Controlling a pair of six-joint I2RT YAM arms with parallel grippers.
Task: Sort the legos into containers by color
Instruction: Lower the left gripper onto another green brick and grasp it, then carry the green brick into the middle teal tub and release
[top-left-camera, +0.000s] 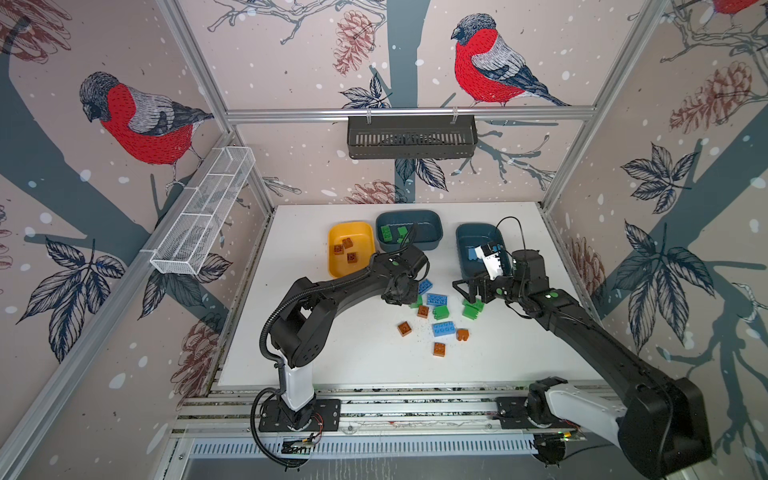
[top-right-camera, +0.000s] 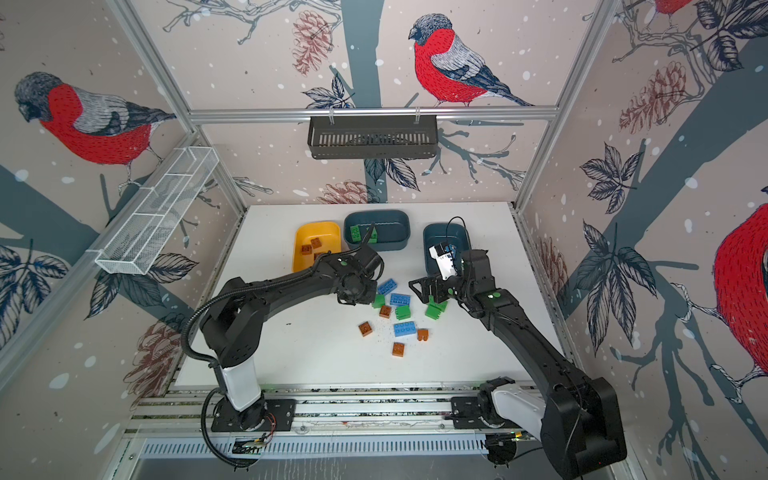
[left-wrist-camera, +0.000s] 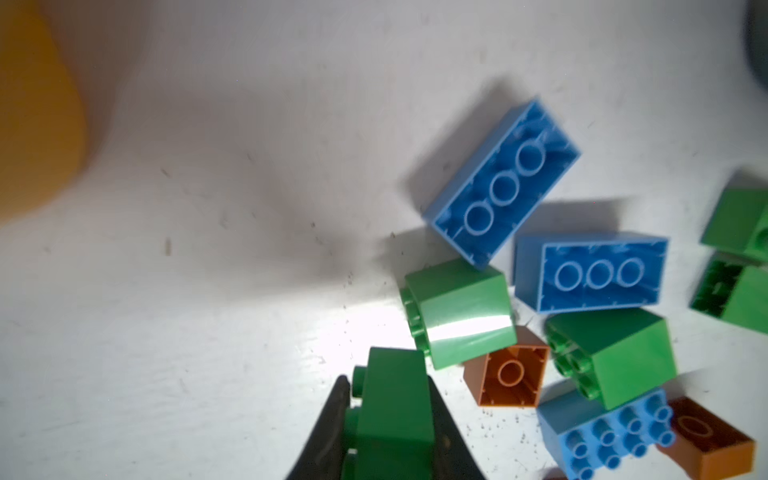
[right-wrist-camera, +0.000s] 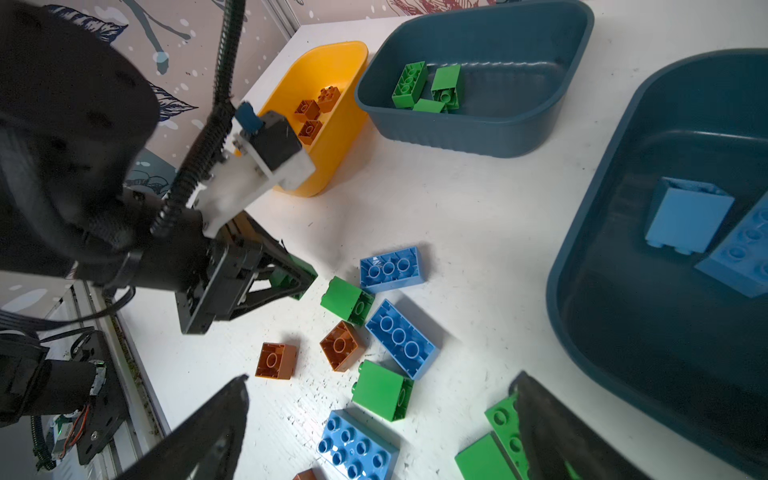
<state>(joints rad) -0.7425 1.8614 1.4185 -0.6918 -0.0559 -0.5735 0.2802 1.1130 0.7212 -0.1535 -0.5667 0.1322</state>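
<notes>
My left gripper (left-wrist-camera: 390, 419) is shut on a green lego (left-wrist-camera: 392, 399), held just off the white table beside the loose pile. My right gripper (right-wrist-camera: 382, 378) stands open over the pile's right side, with a green lego (right-wrist-camera: 505, 419) on the table below one finger. Several loose legos lie mid-table: blue (top-left-camera: 436, 299), green (top-left-camera: 440, 311) and brown-orange (top-left-camera: 404, 328). At the back, the yellow container (top-left-camera: 353, 230) holds three brown-orange legos. The middle teal container (top-left-camera: 424, 232) holds green ones. The right teal container (top-left-camera: 467, 241) holds light blue ones (right-wrist-camera: 688, 220).
A white wire mesh tray (top-left-camera: 203, 212) hangs on the left wall and a dark slotted basket (top-left-camera: 411, 137) on the back wall. Metal rails (top-left-camera: 415, 405) with both arm bases run along the table's front edge.
</notes>
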